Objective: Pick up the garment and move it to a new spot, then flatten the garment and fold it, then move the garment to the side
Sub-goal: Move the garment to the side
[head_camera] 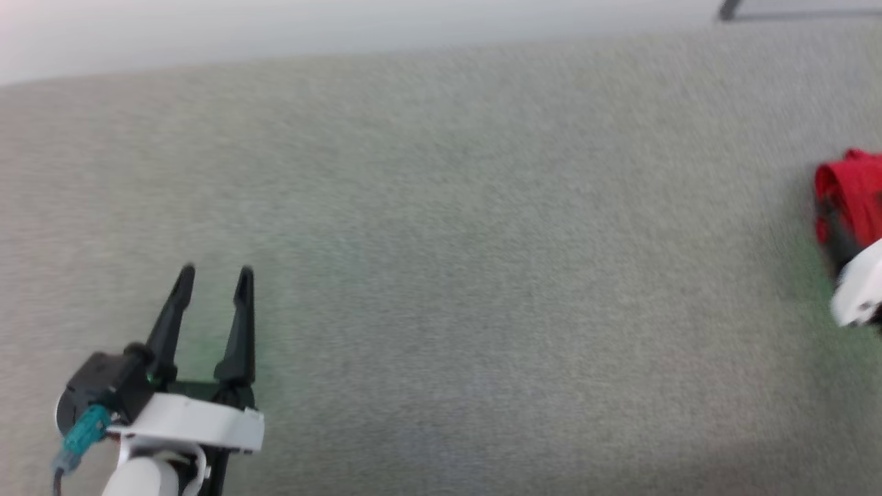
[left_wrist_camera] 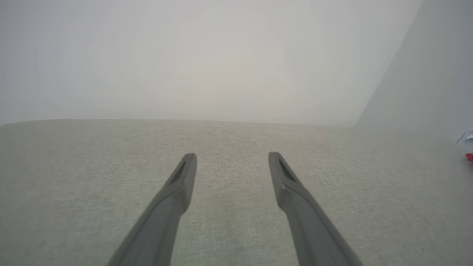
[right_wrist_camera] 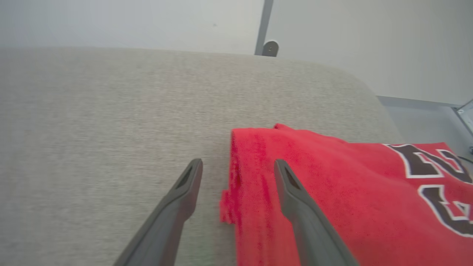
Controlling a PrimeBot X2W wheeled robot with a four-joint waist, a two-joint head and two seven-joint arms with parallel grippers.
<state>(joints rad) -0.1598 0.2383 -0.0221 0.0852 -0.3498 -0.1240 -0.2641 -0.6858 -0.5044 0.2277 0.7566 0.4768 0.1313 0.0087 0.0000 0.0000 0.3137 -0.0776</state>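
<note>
The red shirt (right_wrist_camera: 332, 192) is lying at the right end of the desk (right_wrist_camera: 111, 129), its black lettering cropped (unreadable). The right pincer (right_wrist_camera: 238, 162) is straddling its edge, wide open and empty; the left pincer (head_camera: 216, 270) is gaping empty too.

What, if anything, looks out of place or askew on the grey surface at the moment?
Nothing is spilled or damaged. The garment lies near the right corner of the grey surface, and its folded left edge is slightly uneven, with a lower layer poking out. The open right end effector straddles that edge.
</note>
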